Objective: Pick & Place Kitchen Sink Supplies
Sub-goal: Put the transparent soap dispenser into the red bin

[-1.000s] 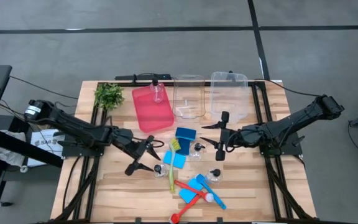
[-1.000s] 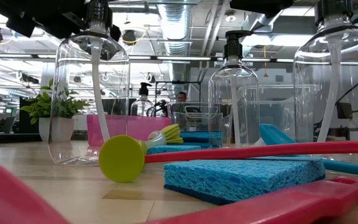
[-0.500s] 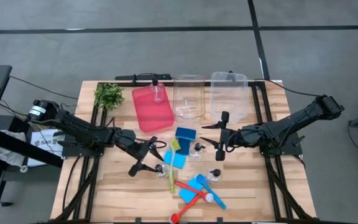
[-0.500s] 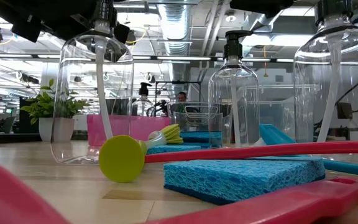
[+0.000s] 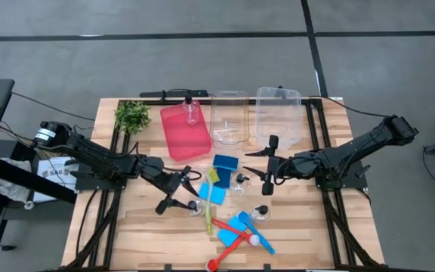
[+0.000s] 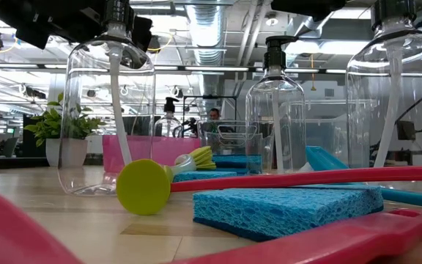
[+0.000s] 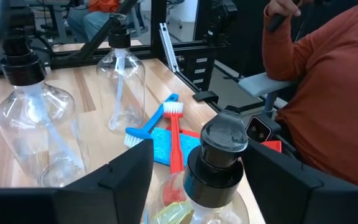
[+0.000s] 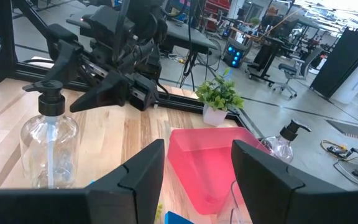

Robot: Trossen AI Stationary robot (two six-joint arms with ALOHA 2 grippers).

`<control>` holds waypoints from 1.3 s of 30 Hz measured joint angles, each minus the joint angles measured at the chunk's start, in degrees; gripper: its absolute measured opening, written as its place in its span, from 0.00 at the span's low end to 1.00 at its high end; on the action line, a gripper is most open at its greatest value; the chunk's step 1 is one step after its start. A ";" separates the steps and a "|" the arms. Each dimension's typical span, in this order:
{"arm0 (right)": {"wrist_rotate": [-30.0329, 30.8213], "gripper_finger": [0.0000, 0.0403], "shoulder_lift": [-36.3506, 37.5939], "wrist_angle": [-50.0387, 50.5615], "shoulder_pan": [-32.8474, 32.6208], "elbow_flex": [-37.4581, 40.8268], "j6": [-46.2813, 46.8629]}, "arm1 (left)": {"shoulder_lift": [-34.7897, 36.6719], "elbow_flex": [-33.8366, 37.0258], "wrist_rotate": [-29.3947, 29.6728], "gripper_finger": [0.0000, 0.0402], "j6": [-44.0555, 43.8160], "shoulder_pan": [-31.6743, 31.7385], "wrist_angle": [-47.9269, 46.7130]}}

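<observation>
A clear bottle [image 5: 193, 205] with a black pump top [image 7: 224, 149] stands upright on the table, left of the middle. My left gripper [image 5: 178, 190] is open, with one finger on each side of that pump top; the low view shows the same bottle [image 6: 108, 110] under the dark gripper. Two more bottles [image 5: 240, 181] [image 5: 261, 213] stand further right. Blue sponges [image 5: 225, 162] [image 5: 211, 193] [image 5: 232, 230] lie flat, with a yellow-green brush [image 5: 208, 211], a red brush [image 5: 229, 253] and a blue brush [image 5: 261, 240]. My right gripper [image 5: 259, 165] hangs open above the table with nothing between its fingers. My left gripper has its fingers level, one on each side of the bottle's pump top [image 7: 224, 149], coming from the table's left. One finger [image 7: 272, 180] lies close against the collar; I cannot tell whether it touches. The bottle stands on its base on the table.
At the back stand a red bin [image 5: 183, 132] with a bottle [image 5: 192, 113] in it, two clear bins [image 5: 229, 117] [image 5: 278, 113] and a leafy plant [image 5: 132, 115]. A person in a rust-coloured sleeve [image 7: 328, 93] sits beyond the table's near edge.
My left gripper has edged toward the table's right and tipped down a little, so that its fingers now stand around the bottle's pump top. The right arm has kept still.
</observation>
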State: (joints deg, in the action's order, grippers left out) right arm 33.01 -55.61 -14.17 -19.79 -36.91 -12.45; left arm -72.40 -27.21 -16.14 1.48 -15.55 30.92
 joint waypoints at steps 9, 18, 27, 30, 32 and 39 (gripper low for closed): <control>0.00 0.45 0.00 0.00 0.00 0.00 0.00 | 0.02 0.01 -0.02 0.34 0.00 0.00 0.17; 0.00 0.45 0.00 0.00 0.00 0.00 0.00 | 0.07 -0.06 -0.04 0.19 0.24 0.00 0.55; -0.02 0.45 0.00 0.00 0.00 0.01 0.00 | 0.07 -0.06 0.00 0.22 0.24 0.00 0.85; 0.00 0.45 0.01 0.00 0.00 0.00 0.00 | 0.04 -0.04 0.00 0.20 0.22 0.00 1.12; 0.00 0.45 0.01 0.00 0.00 0.00 0.00 | 0.04 -0.04 0.00 0.20 0.22 0.00 1.34; -0.01 0.45 0.01 0.01 0.00 0.01 -0.02 | 2.13 0.03 -0.02 0.21 -0.02 -0.16 1.55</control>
State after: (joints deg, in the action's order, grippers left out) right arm 33.01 -55.60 -14.16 -19.79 -36.89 -12.47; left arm -70.27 -27.18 -16.16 1.45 -15.71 32.47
